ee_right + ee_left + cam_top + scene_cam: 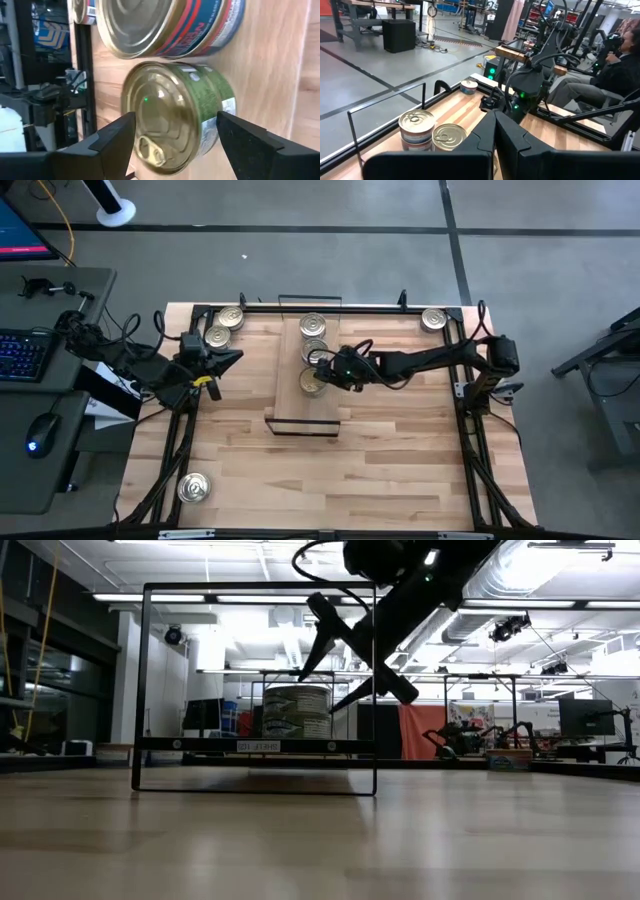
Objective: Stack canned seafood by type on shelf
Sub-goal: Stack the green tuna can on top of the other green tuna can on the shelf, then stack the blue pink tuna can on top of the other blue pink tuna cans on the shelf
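The shelf (305, 405) stands mid-table and carries three round tins in a row (313, 326), (315, 350), (313, 382). My right gripper (326, 370) is open and slants down over the shelf. Its fingers stand on either side of the green-labelled, gold-lidded tin (175, 115), which sits on the shelf board (270, 75) next to a blue-and-red tin (165, 25). In the low view my right gripper (325, 690) hangs beside the tins (297, 712). My left gripper (236, 358) waits shut at the table's left, near two loose tins (231, 317), (218, 335). My right gripper's fingers (112, 137) flank the green tin's side wall (220, 100), slanting down from the table's right. I cannot tell whether they touch it. The tin stands upright on the shelf.
Single tins lie at the far right corner (434, 319) and the near left corner (194, 488). The shelf's black end frame (255, 685) rises at its near end. A person sits beyond the table's right side (620, 65).
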Robot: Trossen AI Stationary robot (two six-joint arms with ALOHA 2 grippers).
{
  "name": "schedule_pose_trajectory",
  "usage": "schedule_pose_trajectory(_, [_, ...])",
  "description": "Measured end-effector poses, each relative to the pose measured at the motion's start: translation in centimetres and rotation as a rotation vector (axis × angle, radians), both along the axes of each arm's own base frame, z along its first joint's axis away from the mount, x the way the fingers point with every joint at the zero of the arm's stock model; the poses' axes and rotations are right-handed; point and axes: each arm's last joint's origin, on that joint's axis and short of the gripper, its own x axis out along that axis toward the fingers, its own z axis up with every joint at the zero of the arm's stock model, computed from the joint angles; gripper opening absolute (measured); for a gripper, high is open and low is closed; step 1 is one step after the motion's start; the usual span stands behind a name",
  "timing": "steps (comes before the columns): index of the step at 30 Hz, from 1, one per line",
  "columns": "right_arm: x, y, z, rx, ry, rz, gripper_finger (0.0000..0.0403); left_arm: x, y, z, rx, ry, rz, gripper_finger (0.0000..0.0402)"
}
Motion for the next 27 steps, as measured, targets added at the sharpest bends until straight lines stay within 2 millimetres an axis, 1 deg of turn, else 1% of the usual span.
schedule_pose_trajectory(5, [-0.1, -0.1, -0.1, -0.041, 0.013, -0.009, 0.0268, 0.0, 0.0, 0.0, 0.003, 0.003, 0.007, 0.0])
schedule_pose_trajectory(8, [-0.2, -0.1, 0.0, -0.053, 0.031, 0.046, 0.0268, 0.0, 0.0, -0.1, 0.005, 0.008, 0.007, 0.0])
schedule_pose_trajectory(11, [-0.9, 0.1, 0.7, -0.071, 0.065, 0.107, 0.0268, 0.0, 0.0, -0.1, 0.008, 0.013, 0.006, 0.0])
schedule_pose_trajectory(13, [-1.9, 0.2, 1.5, -0.096, 0.108, 0.15, 0.0268, 0.0, 0.0, -0.1, 0.008, 0.014, 0.007, 0.0])
schedule_pose_trajectory(15, [-3.3, 0.3, 2.7, -0.13, 0.168, 0.176, 0.0268, 0.0, 0.0, -0.1, 0.008, 0.015, 0.006, 0.0])
schedule_pose_trajectory(17, [-5.3, 0.2, 3.9, -0.162, 0.255, 0.17, 0.0268, 0.0, 0.0, -0.1, -0.014, 0.004, 0.01, 0.0])
schedule_pose_trajectory(19, [-7.3, -0.4, 5.0, -0.2, 0.329, 0.164, 0.0268, 0.0, 0.0, -0.1, -0.036, -0.007, 0.013, 0.0])
schedule_pose_trajectory(21, [-9.8, -1.4, 5.4, -0.224, 0.409, 0.116, 0.0264, 0.0, 0.0, -0.1, -0.037, -0.008, 0.014, 0.0])
schedule_pose_trajectory(23, [-12.2, -2.8, 4.9, -0.208, 0.455, 0.031, 0.025, 0.0, 0.0, -0.1, -0.038, -0.008, 0.014, 0.0])
schedule_pose_trajectory(24, [-13.3, -3.5, 4.2, -0.193, 0.469, -0.011, 0.0239, 0.0, 0.0, -0.1, -0.04, -0.009, 0.014, 0.0])
schedule_pose_trajectory(26, [-15.1, -5.2, 2.8, -0.164, 0.484, -0.105, 0.0204, 0.0, 0.0, -0.1, -0.057, -0.017, 0.017, 0.0])
schedule_pose_trajectory(27, [-15.8, -6.2, 2.1, -0.16, 0.481, -0.155, 0.018, 0.0, 0.0, -0.1, -0.064, -0.021, 0.018, 0.0])
